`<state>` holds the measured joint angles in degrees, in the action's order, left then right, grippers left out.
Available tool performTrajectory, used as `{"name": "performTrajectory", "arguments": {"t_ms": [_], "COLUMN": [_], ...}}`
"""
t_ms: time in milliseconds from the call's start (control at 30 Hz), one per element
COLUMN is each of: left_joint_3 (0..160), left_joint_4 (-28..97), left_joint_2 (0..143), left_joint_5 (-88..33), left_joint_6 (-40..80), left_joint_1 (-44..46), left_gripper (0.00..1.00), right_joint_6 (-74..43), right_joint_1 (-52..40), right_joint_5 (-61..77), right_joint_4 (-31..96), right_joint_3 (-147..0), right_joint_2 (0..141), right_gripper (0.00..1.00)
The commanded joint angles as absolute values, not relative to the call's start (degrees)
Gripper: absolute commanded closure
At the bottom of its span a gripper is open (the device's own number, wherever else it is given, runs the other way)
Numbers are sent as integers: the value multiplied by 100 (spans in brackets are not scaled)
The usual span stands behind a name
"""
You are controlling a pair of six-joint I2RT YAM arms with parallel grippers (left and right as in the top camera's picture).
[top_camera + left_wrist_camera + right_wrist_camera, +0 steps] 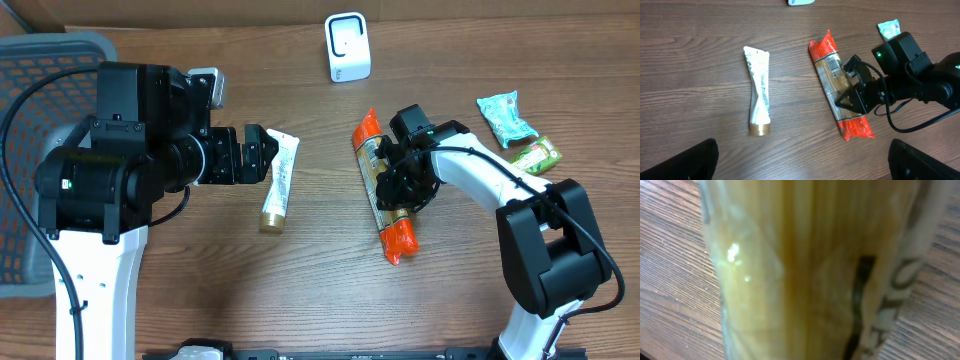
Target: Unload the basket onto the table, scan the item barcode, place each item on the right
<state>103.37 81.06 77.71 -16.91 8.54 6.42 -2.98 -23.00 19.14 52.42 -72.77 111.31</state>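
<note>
Pasta pack (371, 168) clamped in right claw (393, 186)

The right wrist view is filled by the pasta packet (805, 270), a blur with both ends cut off (its print unreadable). In the left wrist view the far edge clips the scanner (801, 2). Overhead, the basket (60, 40) runs off the left edge.

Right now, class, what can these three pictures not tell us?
Barcode on the pasta packet: small in left wrist view; right wrist view is a close blur.
Scanner: left wrist view, cut by top edge.
Print on the teal snack packet: overhead, too small.
Basket: overhead, cut by left edge.
</note>
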Motion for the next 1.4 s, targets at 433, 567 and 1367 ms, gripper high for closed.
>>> {"name": "performTrajectory", "arguments": {"t_ms": [433, 567, 1367], "left_joint_3": [10355, 10355, 10355], "left_joint_4": [8101, 8101, 8101], "left_joint_2": [7791, 7791, 7791], "left_joint_5": [-1739, -1739, -1739], "left_joint_6": [727, 727, 727], "left_joint_1": [687, 687, 687], "left_gripper": [0, 0, 0], "right_joint_6": [-1098, -2171, -698], "right_joint_1": [-3306, -4215, -4143], "right_joint_5": [-637, -3146, -458], "right_joint_4": [5623, 6143, 5660], "right_joint_3": [-7627, -7625, -7463], "right_joint_2": [10742, 10744, 10748], "right_gripper": [96, 96, 11]}}
